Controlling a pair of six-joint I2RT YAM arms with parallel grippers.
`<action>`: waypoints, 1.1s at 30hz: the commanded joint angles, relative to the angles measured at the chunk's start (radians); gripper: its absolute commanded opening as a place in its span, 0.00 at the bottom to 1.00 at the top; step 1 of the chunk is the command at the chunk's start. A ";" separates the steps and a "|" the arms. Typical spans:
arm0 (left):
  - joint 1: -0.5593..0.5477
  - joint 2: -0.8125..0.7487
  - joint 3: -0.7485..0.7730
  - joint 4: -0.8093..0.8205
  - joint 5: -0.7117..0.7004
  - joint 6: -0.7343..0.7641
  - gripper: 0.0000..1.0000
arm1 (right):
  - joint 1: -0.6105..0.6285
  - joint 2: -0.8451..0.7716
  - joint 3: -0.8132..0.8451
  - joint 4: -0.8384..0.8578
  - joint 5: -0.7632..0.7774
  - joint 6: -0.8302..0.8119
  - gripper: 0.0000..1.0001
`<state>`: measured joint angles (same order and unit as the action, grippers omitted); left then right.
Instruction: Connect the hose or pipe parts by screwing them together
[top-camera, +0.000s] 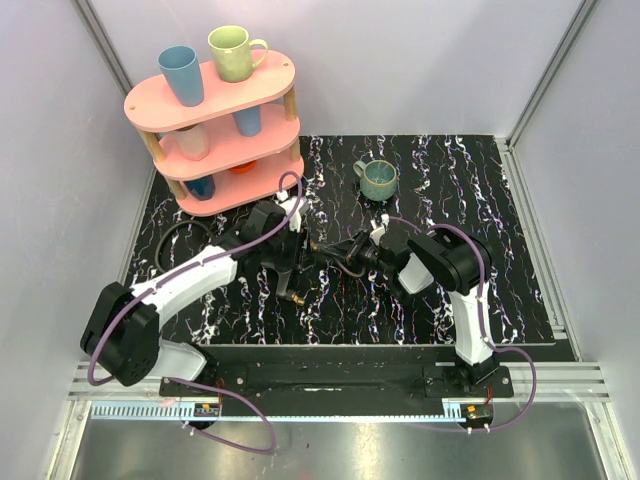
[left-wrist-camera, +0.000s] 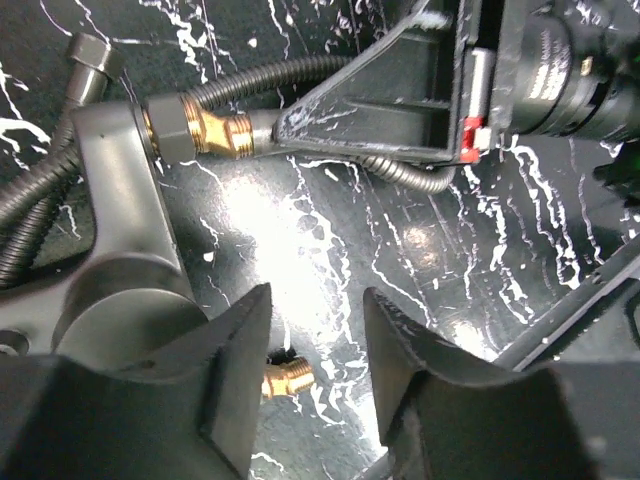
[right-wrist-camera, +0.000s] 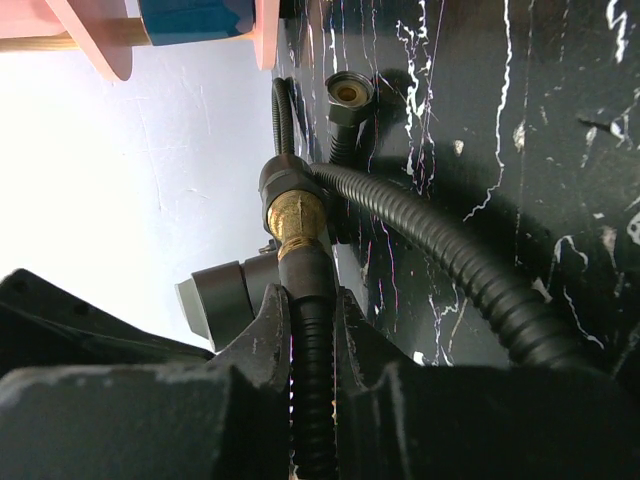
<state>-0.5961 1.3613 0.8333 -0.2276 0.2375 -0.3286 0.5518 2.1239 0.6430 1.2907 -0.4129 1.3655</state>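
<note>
Threading was the step in hand, by my reading. The right claw (right-wrist-camera: 310, 300) was clamped on the black corrugated hose (right-wrist-camera: 312, 400) just behind its brass fitting (right-wrist-camera: 295, 225). The fitting's tip sat in the dark collar (right-wrist-camera: 285, 178) of the dark grey piece (left-wrist-camera: 115, 190), at 12 o'clock from the claw in the right wrist view. This joint was near the middle of the worktop (top-camera: 450, 200), with a teal mug (top-camera: 380, 180) at 1 o'clock of it. The left claw (left-wrist-camera: 315, 300) stood open over bare worktop, gripping nothing. In its own view the joint was at 11 o'clock and a brass threaded end of the dark grey piece at 6 o'clock. How far the thread had seated could not be told. The next move probably called for the left claw to close squarely on the collar and turn it while the right claw kept the hose from twisting. A tilted start would risk cross-threading.
</note>
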 joint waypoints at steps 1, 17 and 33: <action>0.004 0.002 0.179 -0.157 -0.085 0.097 0.53 | -0.006 -0.021 0.032 0.228 0.005 -0.037 0.04; 0.045 0.370 0.584 -0.489 -0.196 0.256 0.61 | -0.006 -0.059 0.066 0.185 -0.066 -0.085 0.01; 0.094 0.472 0.573 -0.506 -0.182 0.352 0.59 | -0.006 -0.065 0.103 0.154 -0.066 -0.088 0.01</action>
<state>-0.5007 1.8145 1.3945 -0.7422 0.0681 -0.0120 0.5488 2.1185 0.7013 1.2739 -0.4656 1.2774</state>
